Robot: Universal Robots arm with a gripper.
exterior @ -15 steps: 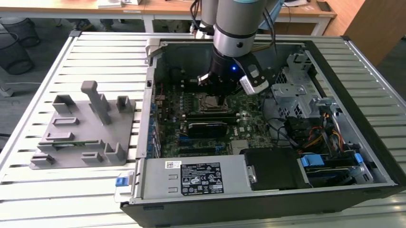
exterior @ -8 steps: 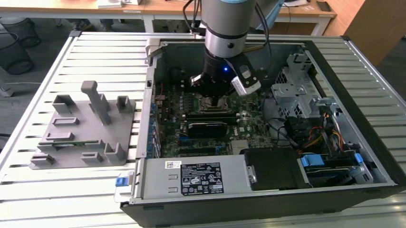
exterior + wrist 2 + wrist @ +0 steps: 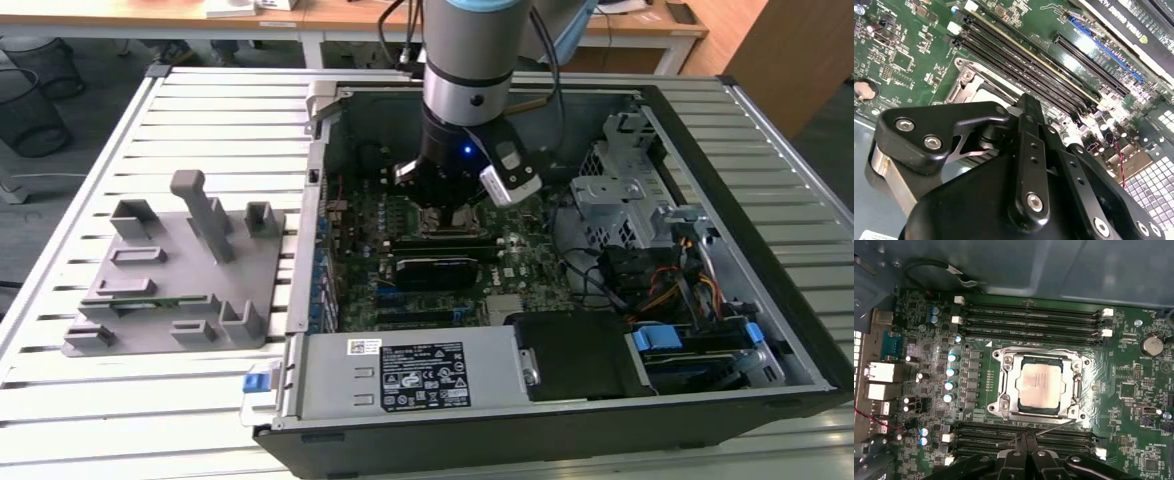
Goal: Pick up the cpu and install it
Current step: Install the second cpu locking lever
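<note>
The cpu (image 3: pixel 1040 386), a small square chip with a silvery-grey top, lies flat inside the metal socket frame (image 3: pixel 1004 405) on the green motherboard (image 3: pixel 1124 390). The frame's retention lever (image 3: pixel 1054 427) sticks out at a slant from the socket's edge, over the memory slots. In the first wrist view my gripper (image 3: pixel 1024 437) hangs just beside that socket edge, its black fingers pressed together with nothing between them. In the exterior view the gripper (image 3: pixel 447 207) is low inside the computer case, right above the socket (image 3: pixel 451 222). The second wrist view shows the gripper (image 3: pixel 1025 102) close over a corner of the socket frame (image 3: pixel 965 75).
Empty memory slots (image 3: pixel 1029 320) flank the socket on two sides. A black graphics card (image 3: pixel 441 268) lies close in front of it, a power supply (image 3: pixel 400 375) at the case front, a drive cage (image 3: pixel 621 190) and cables on the exterior view's right. A grey fixture tray (image 3: pixel 174 270) stands outside the case.
</note>
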